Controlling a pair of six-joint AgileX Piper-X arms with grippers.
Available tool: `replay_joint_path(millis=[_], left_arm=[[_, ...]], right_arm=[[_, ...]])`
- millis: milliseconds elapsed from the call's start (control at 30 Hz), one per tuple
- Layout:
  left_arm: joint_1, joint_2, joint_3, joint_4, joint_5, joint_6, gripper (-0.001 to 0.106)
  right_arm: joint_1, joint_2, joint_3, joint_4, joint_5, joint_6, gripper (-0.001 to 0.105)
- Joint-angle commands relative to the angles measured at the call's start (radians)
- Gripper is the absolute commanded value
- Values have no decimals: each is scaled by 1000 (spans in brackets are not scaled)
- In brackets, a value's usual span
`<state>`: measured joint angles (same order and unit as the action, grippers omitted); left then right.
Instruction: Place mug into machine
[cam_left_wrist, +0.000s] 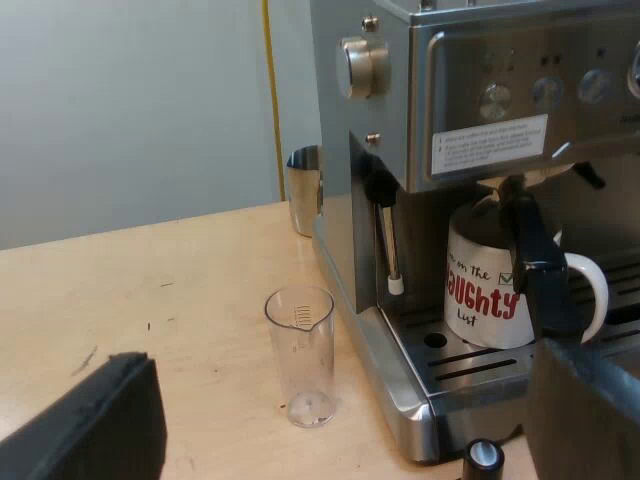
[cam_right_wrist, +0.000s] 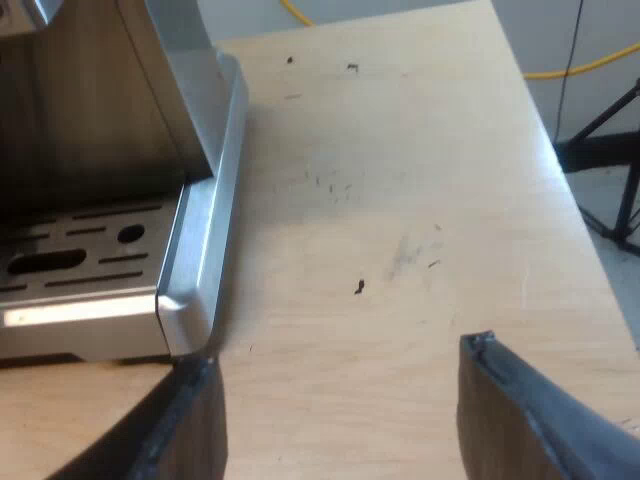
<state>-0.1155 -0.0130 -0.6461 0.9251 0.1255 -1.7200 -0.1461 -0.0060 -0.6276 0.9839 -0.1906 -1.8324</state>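
**Inspector:** Where did the white ceramic mug with red and black lettering (cam_left_wrist: 490, 290) stand?

**Examiner:** On the slotted steel drip tray (cam_left_wrist: 470, 368) of the brushed-steel espresso machine (cam_left_wrist: 480, 90), beneath the outlet, so that coffee would fall into it. Placement was judged complete.

**Inspector:** And the arms?

**Examiner:** The left gripper (cam_left_wrist: 345, 400) sat low near the pale wooden table (cam_right_wrist: 400, 200), facing the machine's front, fingers spread and empty. The right gripper (cam_right_wrist: 340, 365) angled down over the table beside the tray's corner, likewise spread and empty.
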Motion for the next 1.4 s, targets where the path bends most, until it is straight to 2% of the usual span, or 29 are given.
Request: replay_joint_path(millis=[33, 400, 733, 1400], left_arm=[[-1, -39, 21, -14, 6, -10, 79], [-1, -39, 116, -14, 6, -10, 79], [-1, -37, 188, -16, 18, -12, 79], [1, -37, 188, -17, 29, -11, 79]], right_arm=[[3, -48, 15, -13, -9, -11, 52], [44, -48, 129, -15, -15, -11, 52], [50, -48, 141, -31, 3, -3, 52], [50, -48, 141, -33, 7, -3, 52]])
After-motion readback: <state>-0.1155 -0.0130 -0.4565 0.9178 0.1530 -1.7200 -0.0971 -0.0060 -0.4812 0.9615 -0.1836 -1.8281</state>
